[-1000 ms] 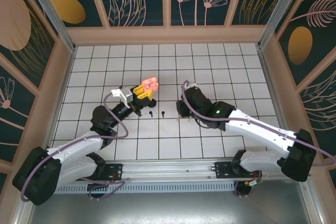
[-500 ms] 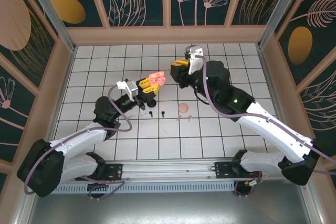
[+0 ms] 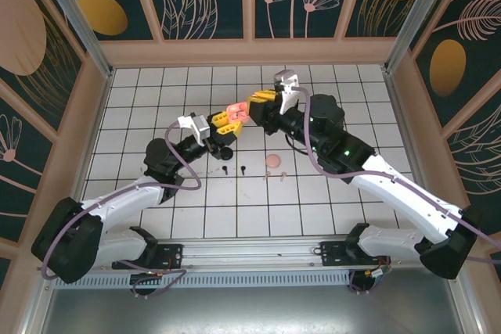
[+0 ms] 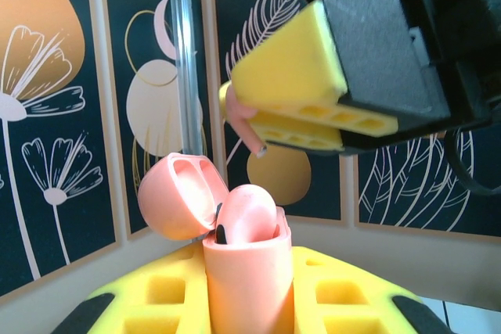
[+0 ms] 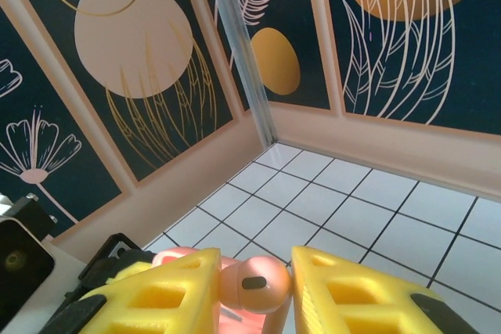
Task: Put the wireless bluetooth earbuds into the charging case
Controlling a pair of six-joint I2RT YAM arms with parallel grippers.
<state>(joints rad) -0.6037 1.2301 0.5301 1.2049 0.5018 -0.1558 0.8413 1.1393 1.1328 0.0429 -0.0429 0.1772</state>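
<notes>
The left hand (image 3: 225, 120) is clamped on the open pale-pink plastic charging case (image 4: 249, 271) over the tiled bench (image 3: 156, 91). The right hand (image 5: 255, 275) pinches a pale-pink stemmed earbud (image 5: 252, 287) just above it. The earbud looks light, slick and tiny, so it is likely best gripped by its bulb.

White arm links (image 3: 117, 202), black joints (image 3: 164, 160), lilac cables (image 3: 196, 180), yellow fingers (image 5: 344, 287) with square hollows

Pale pink rounded plastic charging case (image 4: 249, 271): smooth, satin-matt, no texture. Pale pink plastic earbud (image 5: 257, 283): same finish with a slight sheen and a small dark inset. Yellow cellular finger pads (image 5: 168, 299): matt plastic, open square cells. White arm shells (image 3: 399, 189): glossy plastic. Silver corner post (image 5: 235, 44): brushed metal. White gridded tabletop (image 3: 344, 91): smooth, low gloss. Floral wall panels (image 5: 133, 44): matt print.
</notes>
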